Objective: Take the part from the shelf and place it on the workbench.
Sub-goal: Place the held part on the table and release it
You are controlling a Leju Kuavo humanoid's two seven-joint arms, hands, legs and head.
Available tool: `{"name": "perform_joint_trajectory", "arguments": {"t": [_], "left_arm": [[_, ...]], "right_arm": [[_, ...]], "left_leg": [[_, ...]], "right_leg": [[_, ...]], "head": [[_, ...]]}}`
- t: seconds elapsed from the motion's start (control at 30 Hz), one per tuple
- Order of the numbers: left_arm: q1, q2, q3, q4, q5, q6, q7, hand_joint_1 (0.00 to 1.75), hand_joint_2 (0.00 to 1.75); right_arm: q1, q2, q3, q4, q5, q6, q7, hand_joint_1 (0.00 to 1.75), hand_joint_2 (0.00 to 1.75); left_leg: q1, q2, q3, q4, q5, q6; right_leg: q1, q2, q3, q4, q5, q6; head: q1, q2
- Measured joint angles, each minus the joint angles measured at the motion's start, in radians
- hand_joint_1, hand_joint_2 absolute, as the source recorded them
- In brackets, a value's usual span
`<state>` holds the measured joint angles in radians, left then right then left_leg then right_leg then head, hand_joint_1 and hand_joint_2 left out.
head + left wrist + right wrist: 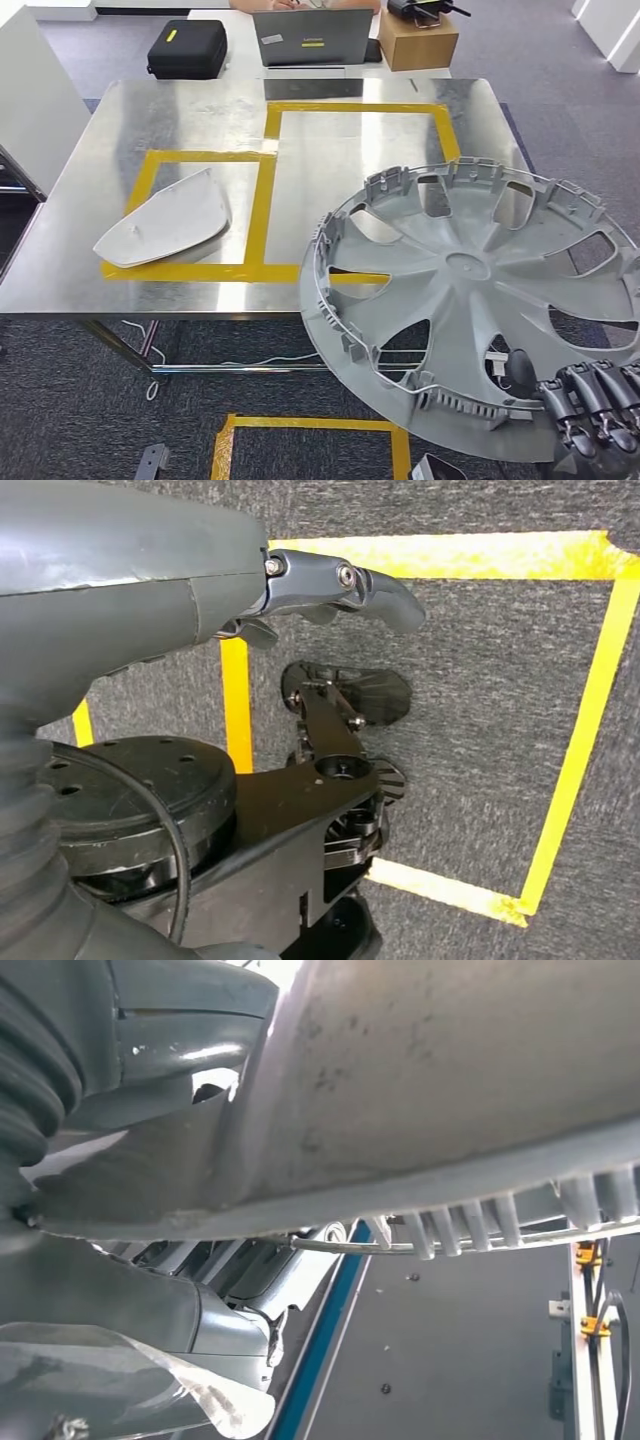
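Your right hand point(596, 410) grips the rim of the big grey wheel cover point(483, 290), holding it up over the near right edge of the shiny workbench point(98, 200). It is held by one edge only, so it could tip or slip and fall. Your left hand point(340, 580) hangs down holding nothing, fingers loose. The black case point(186, 48) behind the bench is closed.

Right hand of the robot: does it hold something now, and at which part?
Yes. The right hand grips the grey wheel cover at its near rim, with its fingers over the edge. The left hand holds nothing.
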<state>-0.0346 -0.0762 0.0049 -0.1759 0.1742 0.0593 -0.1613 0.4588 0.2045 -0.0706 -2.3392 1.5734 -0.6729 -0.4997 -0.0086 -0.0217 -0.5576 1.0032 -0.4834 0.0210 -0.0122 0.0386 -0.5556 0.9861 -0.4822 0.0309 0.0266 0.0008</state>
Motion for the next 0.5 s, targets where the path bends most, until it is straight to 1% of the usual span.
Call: {"name": "perform_joint_trajectory", "arguments": {"t": [0.2,0.3,0.33,0.37,0.4,0.43,0.5], "left_arm": [[0.000,0.001,-0.001,0.000,-0.006,0.002,0.022,0.00,1.75],[-0.001,0.003,-0.001,0.000,-0.006,0.003,0.028,0.00,1.75],[-0.001,0.003,-0.001,0.000,-0.006,0.003,0.029,0.00,1.75],[-0.001,0.002,-0.001,0.000,-0.006,0.003,0.029,0.00,1.75],[-0.002,0.002,-0.001,0.000,-0.006,0.003,0.030,0.00,1.75],[-0.002,0.002,-0.001,0.000,-0.006,0.004,0.030,0.00,1.75],[-0.001,0.002,-0.001,0.000,-0.006,0.004,0.032,0.00,1.75]], "right_arm": [[0.000,0.000,-0.005,0.000,0.000,0.000,0.001,1.75,1.75],[0.000,0.000,-0.008,0.000,0.000,0.000,0.002,1.75,1.75],[0.000,0.000,-0.008,0.000,0.000,0.000,0.002,1.75,1.75],[0.001,0.000,-0.009,0.000,0.000,0.000,0.002,1.75,1.75],[0.001,0.000,-0.009,0.000,0.000,0.000,0.003,1.75,1.75],[0.001,0.000,-0.009,0.000,0.000,0.000,0.003,1.75,1.75],[0.000,0.000,-0.009,0.002,0.000,0.000,0.004,1.75,1.75]], "left_leg": [[0.002,0.000,0.000,0.001,0.000,0.000],[0.000,0.001,0.003,-0.004,0.002,0.012],[0.003,0.003,0.007,-0.015,0.008,0.017],[0.006,0.005,0.013,-0.027,0.013,0.020],[0.010,0.008,0.018,-0.038,0.019,0.023],[0.013,0.012,0.021,-0.044,0.023,0.025],[0.014,0.018,0.021,-0.046,0.023,0.026]], "right_leg": [[0.002,0.000,0.000,0.000,0.000,0.000],[0.000,0.002,0.004,-0.011,0.006,0.009],[0.000,0.001,0.003,-0.013,0.006,0.012],[0.001,-0.004,-0.001,-0.006,-0.001,0.013],[0.002,-0.011,-0.013,0.018,-0.018,0.015],[0.000,-0.018,-0.036,0.063,-0.045,0.016],[-0.006,-0.027,-0.098,0.193,-0.105,0.024]], "head": [[0.000,0.000],[-0.001,0.000],[-0.001,0.000],[0.000,0.000],[0.002,0.000],[0.004,0.000],[0.005,0.000]]}}
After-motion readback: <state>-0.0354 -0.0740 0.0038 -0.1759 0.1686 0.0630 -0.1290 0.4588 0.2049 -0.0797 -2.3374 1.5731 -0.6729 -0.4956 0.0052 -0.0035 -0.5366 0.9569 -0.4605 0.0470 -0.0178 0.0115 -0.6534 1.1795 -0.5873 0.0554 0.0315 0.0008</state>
